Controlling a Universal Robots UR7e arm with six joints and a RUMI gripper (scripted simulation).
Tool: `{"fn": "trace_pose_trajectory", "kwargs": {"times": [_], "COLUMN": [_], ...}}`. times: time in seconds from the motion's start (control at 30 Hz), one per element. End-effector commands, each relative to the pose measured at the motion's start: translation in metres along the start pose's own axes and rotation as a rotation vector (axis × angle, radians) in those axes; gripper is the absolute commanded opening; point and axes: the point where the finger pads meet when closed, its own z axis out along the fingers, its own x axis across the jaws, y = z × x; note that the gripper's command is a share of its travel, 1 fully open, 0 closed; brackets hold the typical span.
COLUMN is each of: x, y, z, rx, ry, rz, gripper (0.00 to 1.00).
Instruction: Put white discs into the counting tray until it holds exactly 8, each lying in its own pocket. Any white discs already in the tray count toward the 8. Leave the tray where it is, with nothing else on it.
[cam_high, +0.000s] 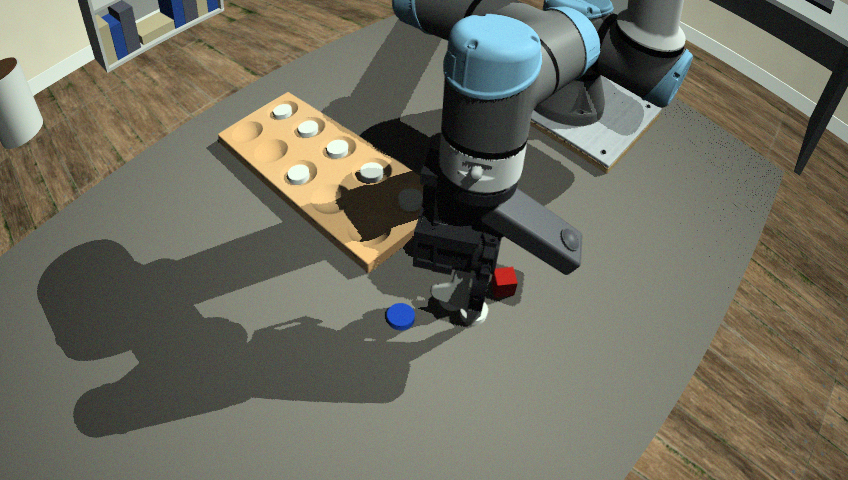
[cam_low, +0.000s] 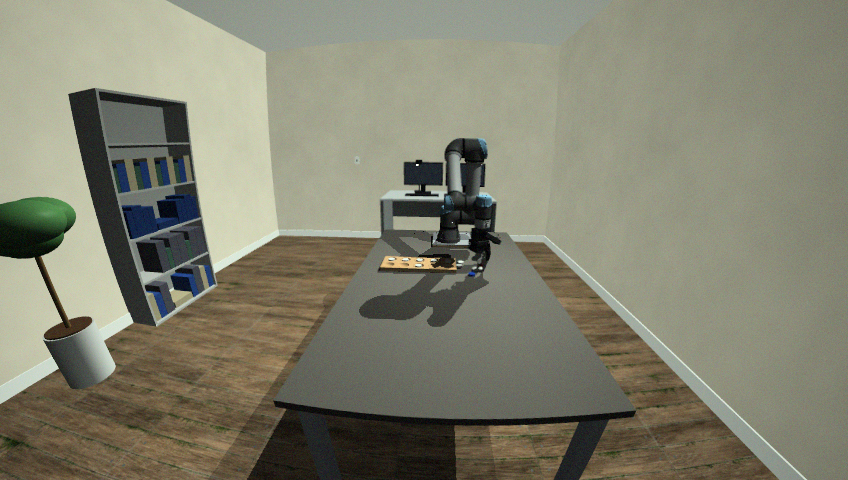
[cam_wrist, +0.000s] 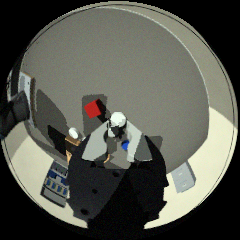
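Note:
The wooden counting tray (cam_high: 315, 172) lies on the grey table and holds several white discs, each in its own pocket, such as one at the near end (cam_high: 371, 171). My gripper (cam_high: 467, 310) is down at the table just past the tray's near corner, shut on a white disc (cam_high: 480, 313). Only that disc's edge shows beside the fingers. In the wrist view the disc (cam_wrist: 118, 120) sits between the fingertips of the gripper (cam_wrist: 118, 129). Another white disc (cam_wrist: 74, 133) lies by the tray's corner (cam_wrist: 70, 144). In the exterior view the tray (cam_low: 419, 262) and the gripper (cam_low: 479, 265) are small.
A blue disc (cam_high: 399, 315) lies just left of the gripper and shows in the wrist view (cam_wrist: 125, 145). A red cube (cam_high: 504, 281) stands just right of the gripper and shows in the wrist view (cam_wrist: 93, 109). The arm's base plate (cam_high: 601, 127) is behind.

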Motion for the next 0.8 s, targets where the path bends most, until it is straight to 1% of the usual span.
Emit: {"fn": "trace_pose_trajectory", "kwargs": {"times": [0.0,0.3,0.37,0.5,0.63,0.7,0.77], "x": [0.000,0.000,0.001,0.003,0.002,0.002,0.002], "y": [0.000,0.000,0.000,0.001,0.001,0.001,0.000], "z": [0.000,0.000,-0.003,-0.016,-0.040,-0.040,-0.055], "rx": [-0.001,-0.001,-0.002,-0.003,-0.003,-0.003,-0.003], "ry": [0.001,0.001,0.003,0.005,0.005,0.005,0.005], "rz": [0.000,0.000,0.000,0.000,-0.001,-0.001,-0.001], "gripper": [0.00,0.00,0.00,0.00,0.00,0.00,0.00]}}
